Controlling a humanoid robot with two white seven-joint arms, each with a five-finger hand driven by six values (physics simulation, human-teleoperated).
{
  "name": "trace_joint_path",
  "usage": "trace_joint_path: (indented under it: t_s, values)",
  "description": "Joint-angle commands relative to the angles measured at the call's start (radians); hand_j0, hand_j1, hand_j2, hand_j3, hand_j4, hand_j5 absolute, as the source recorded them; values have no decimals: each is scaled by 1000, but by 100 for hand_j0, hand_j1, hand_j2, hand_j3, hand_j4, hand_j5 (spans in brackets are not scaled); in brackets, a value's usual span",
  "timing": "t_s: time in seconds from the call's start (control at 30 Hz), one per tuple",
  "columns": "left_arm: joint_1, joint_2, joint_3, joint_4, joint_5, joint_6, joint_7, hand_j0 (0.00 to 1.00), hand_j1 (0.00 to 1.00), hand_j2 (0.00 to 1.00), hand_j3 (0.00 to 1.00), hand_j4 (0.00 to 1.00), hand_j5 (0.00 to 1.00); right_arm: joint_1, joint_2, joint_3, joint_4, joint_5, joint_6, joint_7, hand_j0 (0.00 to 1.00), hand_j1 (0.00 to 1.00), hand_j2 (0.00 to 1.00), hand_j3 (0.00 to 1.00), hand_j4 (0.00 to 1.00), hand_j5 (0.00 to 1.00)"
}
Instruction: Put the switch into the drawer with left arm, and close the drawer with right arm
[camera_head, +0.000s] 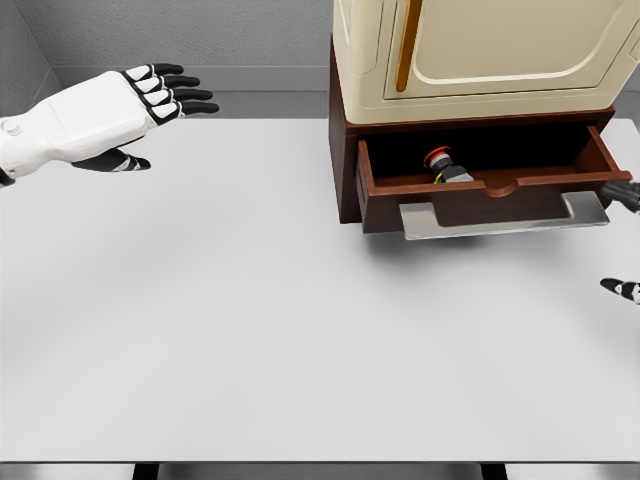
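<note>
One switch (446, 165) lies inside open drawer (480, 180), far right of tabletop (250, 300). Left hand (130, 110) far left, fingers spread, empty. Right hand (625, 240) beside drawer, poised for push; grip unclear.

— The drawer (480, 185)?
— Dark reddish wood, smooth; its handle (505, 215) looks like brushed grey metal.
— And the bench (250, 330)?
— Matt, pale grey. The cabinet (480, 50) above is glossy cream.

A white table (250, 330) is seen filling the view; a cream cabinet (480, 50) is set at one o'clock.
</note>
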Motion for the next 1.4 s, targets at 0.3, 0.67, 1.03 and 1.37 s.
trace_joint_path:
  t_s: [0.3,0.67,1.03,1.37]
  values:
    - [-2,1,0,-3,6,1,1,100,100,100,100,100,100,-35,-5,20,-2,-2,0,-2,72,72,72,72,72,72]
    - [-2,0,0,-1,6,1,1,100,100,100,100,100,100,-23,-12,-50,-4,-19,0,-5,66,66,66,66,66,66]
    - [-2,1,0,-1,6,1,1,100,100,100,100,100,100,-8,-12,-24,-2,-13,0,35,64,64,64,64,64,64]
    - [-2,1,0,-1,6,1,1,100,100,100,100,100,100,-15,-14,-50,-4,-19,0,32,56,56,56,56,56,56]
